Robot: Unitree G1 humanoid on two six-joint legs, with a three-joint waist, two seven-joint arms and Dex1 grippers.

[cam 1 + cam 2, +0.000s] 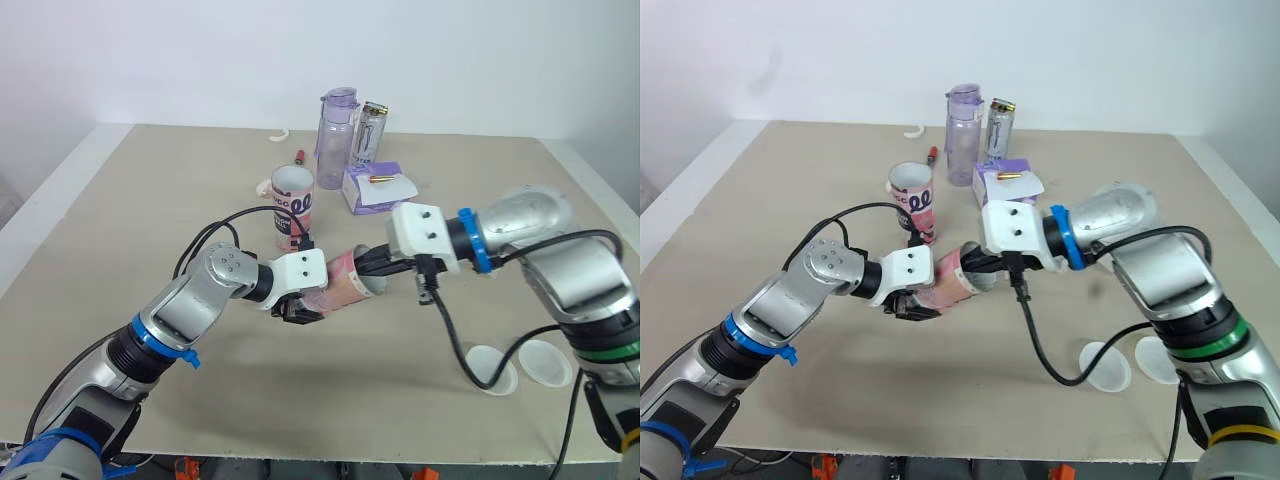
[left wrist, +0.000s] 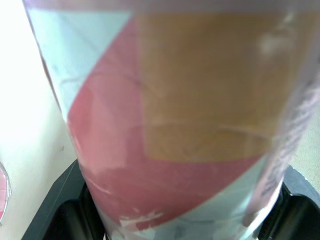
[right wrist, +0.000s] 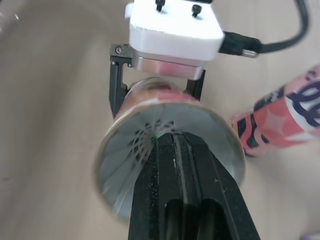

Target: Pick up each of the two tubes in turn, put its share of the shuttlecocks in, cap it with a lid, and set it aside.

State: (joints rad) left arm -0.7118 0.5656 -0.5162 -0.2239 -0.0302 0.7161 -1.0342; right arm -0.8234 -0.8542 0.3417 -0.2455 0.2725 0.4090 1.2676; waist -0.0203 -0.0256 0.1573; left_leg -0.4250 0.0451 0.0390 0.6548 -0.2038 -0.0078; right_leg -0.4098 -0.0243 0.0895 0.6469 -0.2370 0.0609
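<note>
My left gripper [image 1: 304, 302] is shut on a pink and pale blue tube [image 1: 343, 284], holding it tilted on its side above the middle of the table [image 1: 120, 240]. The tube's open mouth faces my right gripper [image 1: 373, 266], whose shut fingers [image 3: 181, 165] reach into that mouth. White shuttlecock feathers [image 3: 131, 150] line the inside of the tube. The second tube [image 1: 293, 206] stands upright just behind, its top open. Two white lids [image 1: 490, 369] [image 1: 546, 362] lie flat near the front right edge.
At the back stand a purple water bottle [image 1: 336, 138], a silver can [image 1: 369, 134] and a purple box [image 1: 374, 189] with a white paper on it. A red marker [image 1: 299, 157] lies to the left of the bottle.
</note>
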